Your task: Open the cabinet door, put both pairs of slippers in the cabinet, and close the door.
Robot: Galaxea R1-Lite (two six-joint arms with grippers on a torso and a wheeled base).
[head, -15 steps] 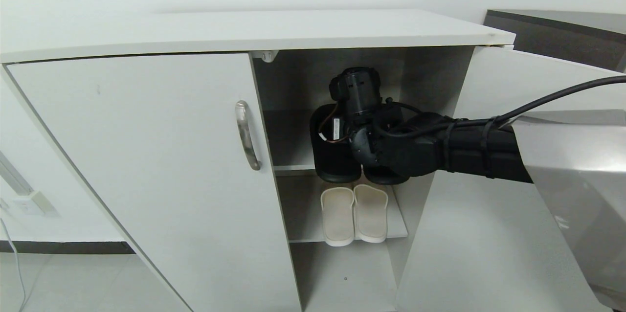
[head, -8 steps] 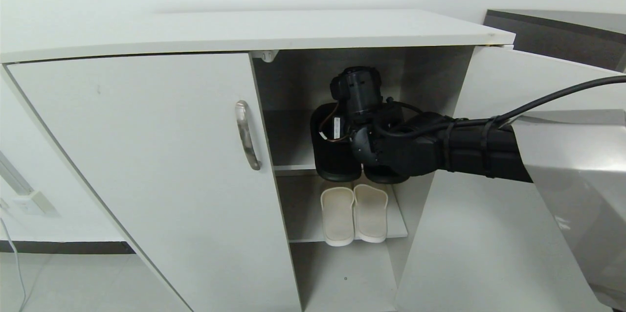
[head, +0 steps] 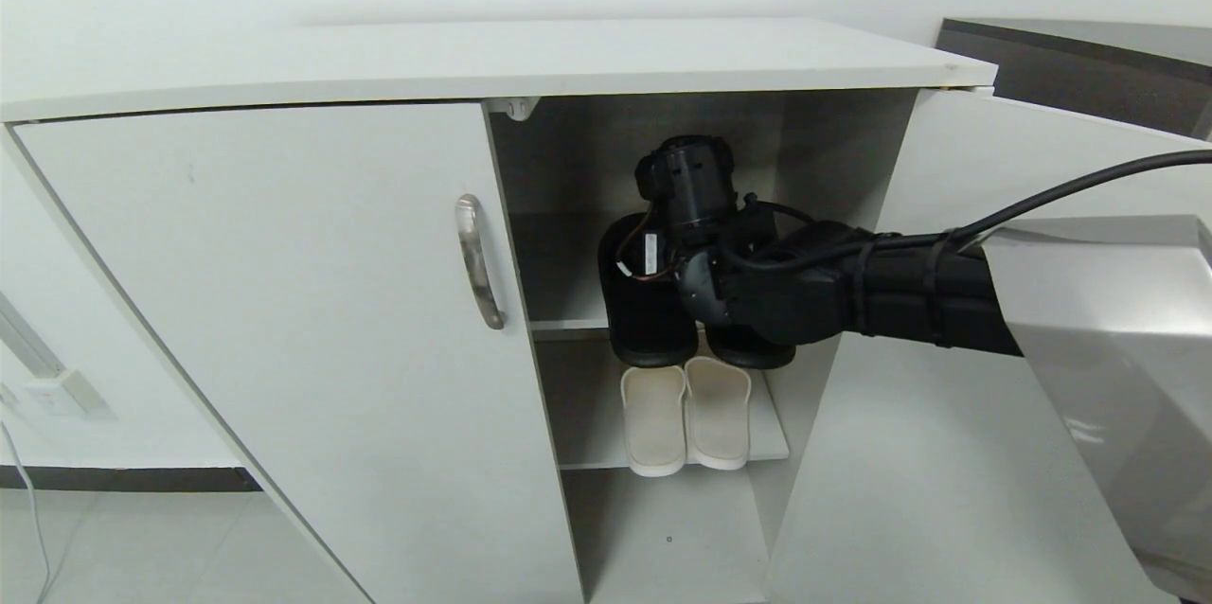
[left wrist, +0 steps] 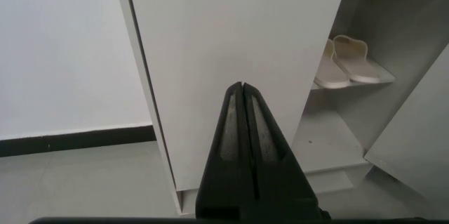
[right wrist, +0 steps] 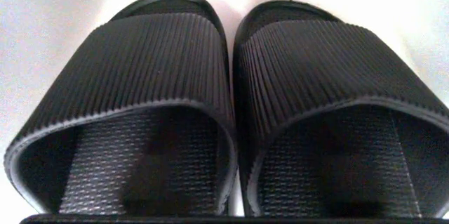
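The white cabinet (head: 492,55) has its right door (head: 947,453) swung open and its left door (head: 284,301) closed. My right arm (head: 805,287) is inside the open half, its wrist covering the gripper's fingers. The black slippers (head: 649,325) sit side by side at the upper shelf, heels past its front edge. In the right wrist view the black slippers (right wrist: 224,112) are very close, seen from the heel side. The white slippers (head: 686,415) lie as a pair on the lower shelf. My left gripper (left wrist: 242,90) is shut, empty and low, facing the closed left door (left wrist: 231,27), with the white slippers (left wrist: 347,59) off to one side.
A metal handle (head: 478,258) runs down the closed left door near its inner edge. The bottom compartment (head: 663,528) under the white slippers holds nothing. Pale floor (left wrist: 84,182) lies in front of the cabinet, and a wall socket (head: 57,396) sits low on the left.
My right gripper is opening. The black slippers' heels now hang lower over the shelf edge, just above the white pair.
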